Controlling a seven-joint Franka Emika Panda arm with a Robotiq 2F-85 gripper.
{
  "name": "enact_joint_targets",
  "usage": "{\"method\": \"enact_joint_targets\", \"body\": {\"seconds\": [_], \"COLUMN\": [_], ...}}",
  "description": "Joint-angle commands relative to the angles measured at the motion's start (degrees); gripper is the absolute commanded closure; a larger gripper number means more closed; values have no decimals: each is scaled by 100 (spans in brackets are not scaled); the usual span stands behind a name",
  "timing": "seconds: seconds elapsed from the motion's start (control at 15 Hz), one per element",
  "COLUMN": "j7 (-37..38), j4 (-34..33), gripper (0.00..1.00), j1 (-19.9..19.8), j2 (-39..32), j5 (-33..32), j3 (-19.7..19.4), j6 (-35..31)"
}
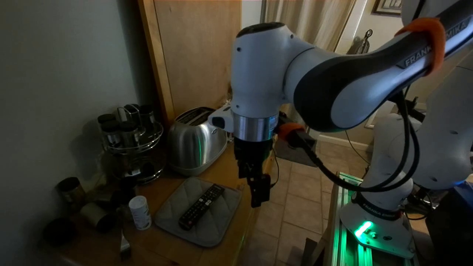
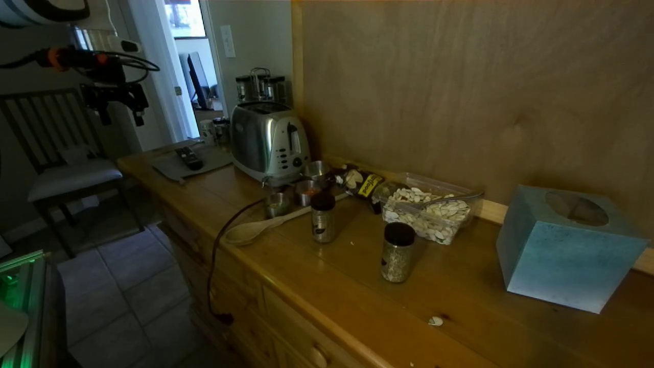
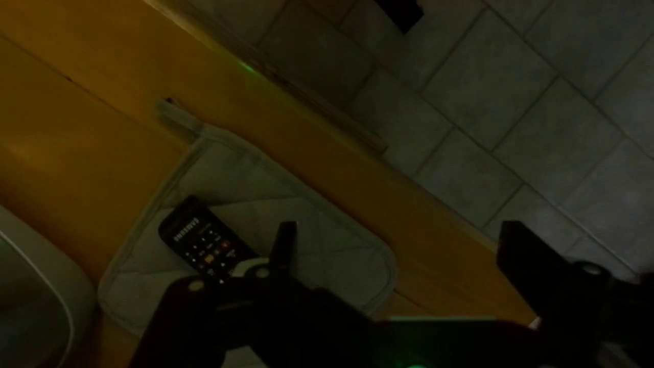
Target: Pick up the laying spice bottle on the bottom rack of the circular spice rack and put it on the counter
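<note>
Robot arm (image 1: 332,85) fills upper right of frame in exterior view. Counter (image 2: 352,286) runs from upper left to lower right in exterior view. Toaster (image 1: 196,147) left of centre; 2-tier circular spice rack (image 1: 131,149) farther left. Gripper (image 3: 398,230) wide, jaws well apart, along bottom of wrist view. Spice bottle (image 1: 136,171) on rack's lower tier, too dim to tell exact pose.

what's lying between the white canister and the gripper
In an exterior view, the grey quilted pad, with the black remote on it, lies between the white canister and the gripper, which hangs in the air.
</note>
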State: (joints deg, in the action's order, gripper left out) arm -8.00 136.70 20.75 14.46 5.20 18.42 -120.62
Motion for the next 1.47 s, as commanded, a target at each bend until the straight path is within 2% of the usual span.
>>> {"method": "enact_joint_targets", "body": {"seconds": [0.0,0.2,0.27,0.47,0.6,0.67,1.07,1.13,1.2,1.4], "j7": [238,349,539,1179,1357,1066,1167,1526,1484,1990], "j4": [-538,-735,-765,-631,-500,-650,-639,-634,-506,-301], "gripper": [0,0,0,0,0,0,0,0,0,0], "j1": [-8,-8,-41,-169,-267,-181,-276,-324,-342,-459], "j2": [-862,-1211,-1259,-1050,-830,-1082,-946,-963,-952,-982], "j5": [-174,-515,-851,-1423,-1335,-1201,-1200,-1420,-1383,-1368], "j3": [154,243,257,123,17,85,15,26,-6,-74], "j6": [-441,-840,-935,-993,-1066,-958,-957,-848,-1165,-1721]}}
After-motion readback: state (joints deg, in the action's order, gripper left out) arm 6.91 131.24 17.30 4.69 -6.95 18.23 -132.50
